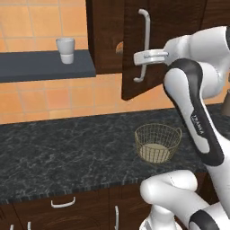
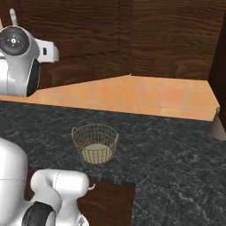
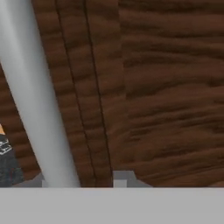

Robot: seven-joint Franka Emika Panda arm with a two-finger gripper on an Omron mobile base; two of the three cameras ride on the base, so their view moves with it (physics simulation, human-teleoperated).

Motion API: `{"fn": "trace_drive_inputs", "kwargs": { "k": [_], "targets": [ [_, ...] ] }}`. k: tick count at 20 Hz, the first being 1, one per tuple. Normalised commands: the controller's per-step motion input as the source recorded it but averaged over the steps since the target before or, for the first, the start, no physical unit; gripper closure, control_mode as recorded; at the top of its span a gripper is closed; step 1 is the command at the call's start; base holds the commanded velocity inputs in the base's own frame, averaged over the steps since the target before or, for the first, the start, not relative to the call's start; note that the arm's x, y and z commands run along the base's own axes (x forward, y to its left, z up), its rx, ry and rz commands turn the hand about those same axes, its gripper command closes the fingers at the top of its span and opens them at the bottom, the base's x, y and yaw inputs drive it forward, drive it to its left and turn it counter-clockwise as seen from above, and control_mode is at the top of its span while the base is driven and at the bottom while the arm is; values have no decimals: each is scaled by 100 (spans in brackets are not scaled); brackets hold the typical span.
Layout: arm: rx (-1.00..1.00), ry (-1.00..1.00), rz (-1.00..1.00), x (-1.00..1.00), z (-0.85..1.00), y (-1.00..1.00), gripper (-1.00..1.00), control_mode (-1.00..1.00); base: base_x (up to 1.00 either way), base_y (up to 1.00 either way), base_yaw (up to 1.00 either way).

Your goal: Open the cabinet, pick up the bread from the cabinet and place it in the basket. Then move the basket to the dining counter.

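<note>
**Gripper at the handle of the part-open cabinet**

The cabinet [image 1: 134,49] is the largest thing; its door stands ajar, swung out toward the arm. The black countertop [image 1: 67,148] lies well below the gripper. On it, below the gripper and slightly to its right, stands the basket [image 1: 157,143], upright. The silver handle [image 1: 145,45] rises against the gripper [image 1: 140,58], and in the hand view it passes between the fingertips; whether they clamp it I cannot tell. The bread [image 1: 119,47] peeks from the gap just left of the gripper.
</note>
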Motion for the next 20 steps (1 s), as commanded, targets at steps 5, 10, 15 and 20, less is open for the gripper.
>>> {"fn": "trace_drive_inputs", "kwargs": {
  "k": [5, 10, 15, 20],
  "targets": [
    [20, 9, 22, -66, -16, -100, 100, -100, 0, 0, 0],
    [2, -1, -1, -43, 7, -17, -100, -100, 0, 0, 0],
    [-10, 4, -21, -73, 28, -2, -100, -100, 0, 0, 0],
    [-41, 17, -21, -85, 4, 36, -100, -100, 0, 0, 0]
  ]
}}
